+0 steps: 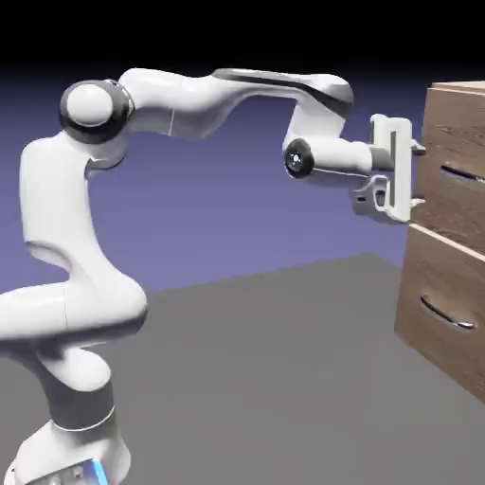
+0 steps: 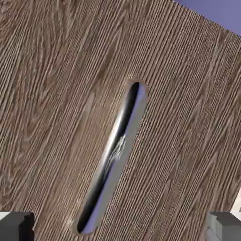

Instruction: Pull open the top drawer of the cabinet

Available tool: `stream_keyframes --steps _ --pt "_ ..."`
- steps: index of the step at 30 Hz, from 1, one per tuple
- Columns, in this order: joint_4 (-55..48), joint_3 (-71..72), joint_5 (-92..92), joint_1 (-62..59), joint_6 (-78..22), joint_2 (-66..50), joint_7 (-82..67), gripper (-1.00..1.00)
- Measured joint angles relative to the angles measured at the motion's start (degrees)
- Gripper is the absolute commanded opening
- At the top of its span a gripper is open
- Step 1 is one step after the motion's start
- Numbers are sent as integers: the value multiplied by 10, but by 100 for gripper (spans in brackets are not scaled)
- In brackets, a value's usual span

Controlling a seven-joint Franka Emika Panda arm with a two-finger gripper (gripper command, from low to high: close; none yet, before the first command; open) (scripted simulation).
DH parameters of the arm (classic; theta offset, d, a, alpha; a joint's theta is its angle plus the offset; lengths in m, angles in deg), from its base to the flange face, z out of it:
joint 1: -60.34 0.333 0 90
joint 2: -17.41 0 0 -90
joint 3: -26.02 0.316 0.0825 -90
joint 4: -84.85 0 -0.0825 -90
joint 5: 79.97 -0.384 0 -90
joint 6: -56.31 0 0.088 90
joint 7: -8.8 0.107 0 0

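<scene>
Showing, largest first:
Cabinet (image 1: pixel 455 237): light-brown wood grain, at exterior view's right edge
Top drawer (image 1: pixel 461 161): upper panel, level with hand
Gripper (image 1: pixel 417 175): level, fingers spread wide, empty, just short of drawer front
Handle (image 2: pixel 115 150): slim silver, between fingertips in hand view

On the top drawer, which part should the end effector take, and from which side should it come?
Take the thin silver handle of the top drawer, near its middle. Come straight at the flat front panel, as the open end effector already faces it. In the hand view the handle runs slanted between the fingertips, so the wrist probably needs some roll before one finger goes on each side.
</scene>
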Motion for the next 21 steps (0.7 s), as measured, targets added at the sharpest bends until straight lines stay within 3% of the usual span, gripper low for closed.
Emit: stream_keyframes --steps 9,11,17,18,21 --pt "-85 146 -224 -164 -27 -2 -54 0" --pt "-86 147 -225 -165 -27 -2 -54 0" --pt "-210 223 -201 -282 -2 78 29 0" --pt "-212 225 -200 -284 -2 79 31 -100" --pt "-191 214 -204 -266 -7 67 19 -100"
